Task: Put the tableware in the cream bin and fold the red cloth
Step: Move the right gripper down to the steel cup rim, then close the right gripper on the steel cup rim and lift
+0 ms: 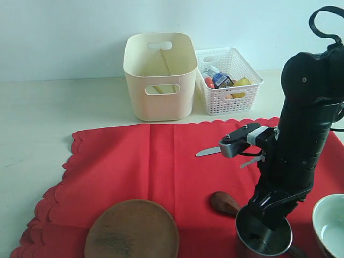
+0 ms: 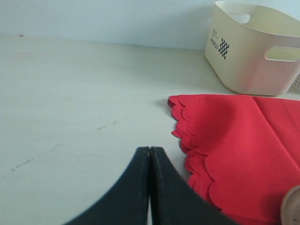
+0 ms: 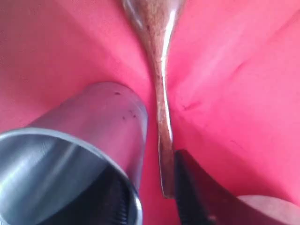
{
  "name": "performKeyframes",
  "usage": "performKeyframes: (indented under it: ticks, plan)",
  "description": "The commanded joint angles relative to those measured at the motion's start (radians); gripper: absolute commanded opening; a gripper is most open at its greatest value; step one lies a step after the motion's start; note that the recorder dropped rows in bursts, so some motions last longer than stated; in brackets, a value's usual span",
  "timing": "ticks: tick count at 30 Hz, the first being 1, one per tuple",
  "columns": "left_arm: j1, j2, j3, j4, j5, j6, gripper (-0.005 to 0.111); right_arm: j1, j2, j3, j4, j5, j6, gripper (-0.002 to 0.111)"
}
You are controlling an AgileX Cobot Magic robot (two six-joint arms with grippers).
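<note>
Steel cup [image 3: 105, 124] — right claw [image 3: 152, 197] straddles its rim, wooden spoon [image 3: 161, 93] just beside.

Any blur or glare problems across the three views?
Exterior view: even, soft light, red cloth sharp. Left wrist view: clean, cream bin crisp. Right wrist view: too close, steel cup soft with streaky reflections, glare line down the wooden spoon handle.

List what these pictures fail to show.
- Cream bin bottom: exterior view, its own wall hides it.
- Bowl: exterior view, cut off by the frame edge.
- Spoon handle: exterior view, behind the steel cup.
- Right tool: wrist view, too close and cropped; grip unclear.
</note>
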Motion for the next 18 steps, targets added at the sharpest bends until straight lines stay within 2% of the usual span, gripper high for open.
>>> performKeyframes:
  ticks: [1, 4, 18]
  plan:
    - [0.003, -0.006, 0.004, 0.002, -0.008, -0.002, 0.0, 0.002, 0.014, 0.005, 0.0, -0.009, -0.002, 0.014]
    - [0.003, -0.006, 0.004, 0.002, -0.008, -0.002, 0.0, 0.002, 0.009, 0.005, -0.006, 0.002, -0.03, 0.0]
    - [0.003, -0.006, 0.004, 0.002, -0.008, -0.002, 0.0, 0.002, -0.132, -0.058, 0.051, -0.016, -0.028, 0.0]
